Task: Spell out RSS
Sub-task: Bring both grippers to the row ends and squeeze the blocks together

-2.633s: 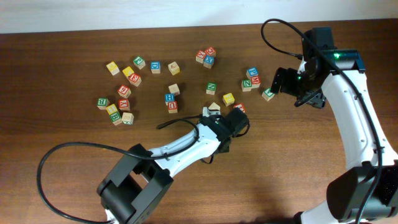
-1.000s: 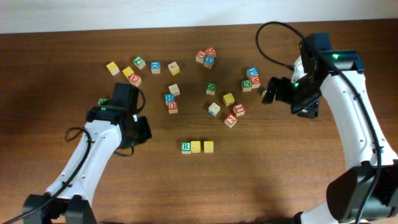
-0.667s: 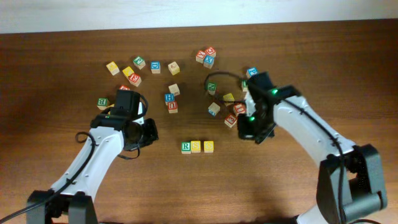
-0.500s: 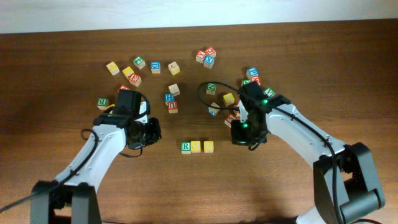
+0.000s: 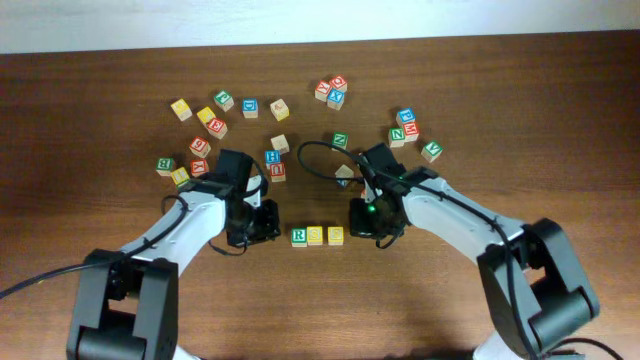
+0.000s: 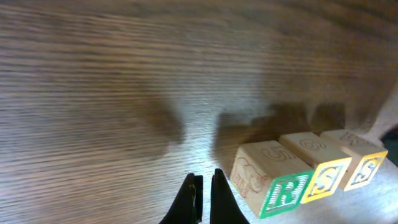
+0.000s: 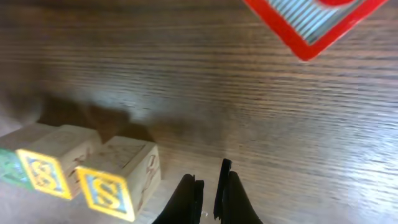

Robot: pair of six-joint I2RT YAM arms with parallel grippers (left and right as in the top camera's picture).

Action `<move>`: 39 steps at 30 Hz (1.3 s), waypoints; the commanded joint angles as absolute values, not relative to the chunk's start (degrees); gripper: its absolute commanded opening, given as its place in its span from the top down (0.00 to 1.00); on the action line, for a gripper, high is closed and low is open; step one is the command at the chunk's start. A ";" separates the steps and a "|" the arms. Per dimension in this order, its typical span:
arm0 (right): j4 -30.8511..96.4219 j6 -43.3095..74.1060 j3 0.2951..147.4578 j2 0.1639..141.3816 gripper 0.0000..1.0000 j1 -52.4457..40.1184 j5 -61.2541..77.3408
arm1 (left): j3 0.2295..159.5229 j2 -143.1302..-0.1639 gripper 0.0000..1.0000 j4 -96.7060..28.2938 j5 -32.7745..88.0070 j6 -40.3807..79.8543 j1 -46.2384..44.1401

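Overhead view: the R cube point(image 5: 298, 236), first S cube point(image 5: 316, 236) and second S cube point(image 5: 335, 235) are lined up in a row near the middle of the table point(image 5: 500, 90).
The left gripper point(image 5: 263, 221) is moving in just beside the R, the right gripper point(image 5: 362, 220) just beside the last S. Both are pressed nearly together, with nothing pinched. The word looks spelled already, so a bump is the worry: if either arm is pulled away crooked, an end cube could be clipped and the row twisted.

The left gripper point(image 6: 203, 194) (closed, empty) is just beside the R cube point(image 6: 273, 182) heading a 3-cube row point(image 6: 318, 165).
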State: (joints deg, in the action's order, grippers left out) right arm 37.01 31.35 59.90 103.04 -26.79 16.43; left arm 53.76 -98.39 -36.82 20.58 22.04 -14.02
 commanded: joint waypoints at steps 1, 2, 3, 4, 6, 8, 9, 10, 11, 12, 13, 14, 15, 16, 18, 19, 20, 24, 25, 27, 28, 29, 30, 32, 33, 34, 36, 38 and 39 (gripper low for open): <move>36.10 32.45 59.42 104.71 0.96 -27.77 19.77 | 53.15 -99.94 1.00 -36.62 20.18 21.19 -14.22; 35.88 32.45 59.42 104.88 0.96 -28.05 19.77 | 53.15 -100.12 1.00 -36.64 20.21 21.17 -14.26; 35.42 32.45 59.42 105.19 0.96 -28.56 19.75 | 53.15 -100.42 1.00 -36.67 20.25 21.17 -14.26; 35.03 32.47 59.42 105.38 0.96 -28.88 19.77 | 53.15 -100.62 1.00 -36.67 20.25 21.17 -14.26; 34.35 32.49 59.40 105.82 0.96 -29.58 19.77 | 53.15 -100.73 1.00 -36.64 20.78 21.19 -14.26; 34.04 33.15 59.42 106.28 0.96 -30.06 19.73 | 53.15 -100.73 1.00 -36.64 20.84 21.19 -14.26; 33.95 33.15 59.42 106.54 0.96 -30.35 19.77 | 53.15 -100.73 1.00 -36.64 20.84 21.23 -14.26; 33.78 33.15 59.42 106.80 0.96 -30.57 19.77 | 53.15 -100.73 1.00 -36.62 20.86 21.37 -14.26; 33.61 33.12 59.42 107.02 0.96 -30.76 19.75 | 53.15 -100.73 1.00 -36.56 21.12 21.37 -14.26; 33.52 33.12 59.40 107.22 0.96 -30.83 19.77 | 53.15 -100.73 1.00 -36.47 21.43 21.37 -14.26; 33.50 33.12 59.42 107.44 0.96 -30.85 19.75 | 53.15 -100.73 1.00 -36.45 21.71 21.37 -14.26; 33.50 33.12 59.42 107.55 0.96 -30.85 19.77 | 53.15 -100.73 1.00 -36.47 21.71 21.37 -14.26; 33.50 33.12 59.42 107.55 0.96 -30.85 19.77 | 53.12 -100.73 1.00 -36.49 21.71 21.34 -14.26; 33.36 33.10 59.42 107.55 0.96 -30.85 19.79 | 53.10 -100.73 1.00 -36.51 21.74 21.37 -14.28; 33.19 33.10 59.42 107.55 0.96 -30.85 19.97 | 52.95 -100.73 1.00 -36.47 21.69 21.34 -14.94; 33.15 33.10 59.42 107.55 0.96 -30.85 19.97 | 52.95 -100.73 1.00 -36.45 21.67 21.37 -15.42; 32.93 33.10 59.42 107.55 0.96 -30.85 19.97 | 52.95 -100.73 1.00 -36.29 21.67 21.37 -15.94; 32.32 33.10 59.42 107.55 0.96 -30.85 19.99 | 52.95 -100.77 1.00 -34.92 21.65 22.06 -17.12; 32.32 33.10 59.42 107.55 0.96 -30.85 19.97 | 52.95 -100.82 1.00 -34.87 21.65 22.50 -17.28; 32.32 33.10 59.42 107.55 0.96 -30.85 20.01 | 52.95 -100.84 1.00 -34.59 21.67 22.92 -17.39; 32.29 33.08 59.42 107.55 0.96 -30.87 19.99 | 52.95 -100.84 1.00 -34.41 21.67 22.90 -17.47; 32.25 33.08 59.42 107.55 0.96 -30.85 19.97 | 52.95 -100.84 1.00 -34.46 21.69 22.90 -17.47; 32.08 33.06 59.40 107.55 0.96 -30.87 19.99 | 52.95 -100.84 1.00 -34.50 21.69 22.87 -17.47; 31.81 33.06 59.42 107.55 0.96 -30.85 19.97 | 52.95 -100.84 1.00 -34.54 21.71 22.90 -17.50; 31.64 32.93 59.42 107.55 0.96 -30.87 19.99 | 52.95 -100.84 1.00 -34.54 21.71 22.90 -17.54; 31.42 32.42 59.42 107.55 0.96 -30.92 20.01 | 52.95 -100.84 1.00 -34.52 21.76 23.16 -17.74; 30.89 30.70 59.42 107.55 0.96 -31.55 20.58 | 52.95 -100.84 1.00 -34.48 21.69 23.31 -18.24; 30.48 30.48 59.42 107.55 0.96 -32.34 20.58 | 52.95 -100.84 1.00 -34.35 21.69 23.31 -18.83; 30.24 30.48 59.42 107.53 0.96 -32.64 20.56 | 52.95 -100.84 1.00 -34.24 21.69 23.29 -19.09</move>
State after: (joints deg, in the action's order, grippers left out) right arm 31.03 31.83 59.77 105.49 -30.61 20.25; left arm 53.67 -100.20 -34.61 20.82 22.52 -18.04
